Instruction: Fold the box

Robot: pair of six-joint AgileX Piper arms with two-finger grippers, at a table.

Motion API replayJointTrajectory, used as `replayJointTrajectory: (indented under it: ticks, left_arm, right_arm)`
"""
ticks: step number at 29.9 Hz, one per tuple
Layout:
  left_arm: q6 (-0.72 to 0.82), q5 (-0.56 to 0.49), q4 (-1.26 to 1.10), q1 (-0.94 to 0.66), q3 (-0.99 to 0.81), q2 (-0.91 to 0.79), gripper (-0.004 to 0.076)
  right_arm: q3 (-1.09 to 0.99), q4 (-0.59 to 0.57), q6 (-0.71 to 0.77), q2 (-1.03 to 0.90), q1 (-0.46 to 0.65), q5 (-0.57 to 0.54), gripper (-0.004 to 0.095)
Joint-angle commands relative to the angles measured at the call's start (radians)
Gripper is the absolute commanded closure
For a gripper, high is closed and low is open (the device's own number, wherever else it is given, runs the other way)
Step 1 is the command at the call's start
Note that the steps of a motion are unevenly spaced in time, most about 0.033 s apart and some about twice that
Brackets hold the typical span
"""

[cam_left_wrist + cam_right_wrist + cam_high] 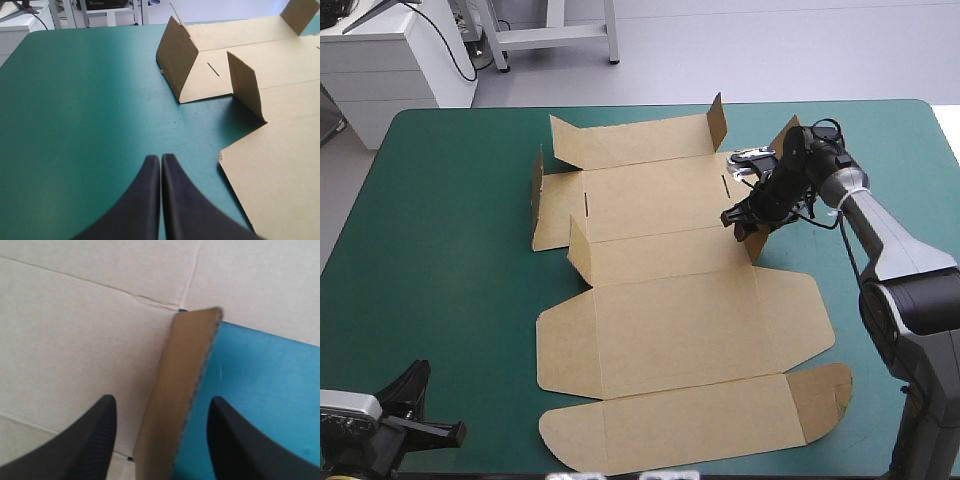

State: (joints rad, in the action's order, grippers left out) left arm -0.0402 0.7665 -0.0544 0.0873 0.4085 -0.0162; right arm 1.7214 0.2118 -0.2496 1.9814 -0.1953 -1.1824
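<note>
Brown box [680,320] lying mostly flat, several small flaps [578,250] standing up. Right gripper [745,228] spread wide, straddling right-side flap. Left gripper [160,159] closed, sitting clear of box.

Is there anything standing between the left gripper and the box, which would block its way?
Nothing visible does. Only bare teal-green cover lies between the shut left gripper and the nearest edge of the box. The right gripper, open, has a raised flap between its fingers.
</note>
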Motion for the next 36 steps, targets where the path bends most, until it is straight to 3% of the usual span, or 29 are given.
replayJointTrajectory:
  ticks: [1, 3, 4, 8, 14, 19, 23, 26, 36]
  left_arm:
    - [0.002, -0.075, -0.012, 0.002, 0.022, -0.007, 0.0731]
    - [0.002, -0.075, -0.012, 0.002, 0.022, -0.007, 0.0731]
    - [0.002, -0.075, -0.012, 0.002, 0.022, -0.007, 0.0731]
    - [0.002, -0.075, -0.012, 0.002, 0.022, -0.007, 0.0731]
    - [0.002, -0.075, -0.012, 0.002, 0.022, -0.007, 0.0731]
    - [0.002, -0.075, -0.012, 0.002, 0.022, -0.007, 0.0731]
    - [0.002, -0.075, -0.012, 0.002, 0.022, -0.007, 0.0731]
    - [0.002, -0.075, -0.012, 0.002, 0.022, -0.007, 0.0731]
    - [0.002, -0.075, -0.012, 0.002, 0.022, -0.007, 0.0731]
  right_arm:
    - [0.030, -0.048, 0.006, -0.056, 0.000, 0.016, 0.0675]
    - [0.030, -0.063, -0.004, -0.056, 0.000, 0.016, 0.0878]
    - [0.030, -0.065, -0.008, -0.056, 0.000, 0.018, 0.0918]
    - [0.054, -0.059, -0.093, -0.056, 0.000, 0.013, 0.0928]
    - [0.173, -0.080, -0.369, -0.056, -0.031, -0.061, 0.0928]
    - [0.290, -0.079, -0.557, -0.056, -0.094, -0.059, 0.0928]
    - [0.338, -0.146, -0.745, -0.056, -0.163, -0.020, 0.0928]
    - [0.340, -0.180, -0.787, -0.056, -0.204, 0.029, 0.0929]
    - [0.340, -0.136, -0.886, -0.010, -0.301, 0.123, 0.0929]
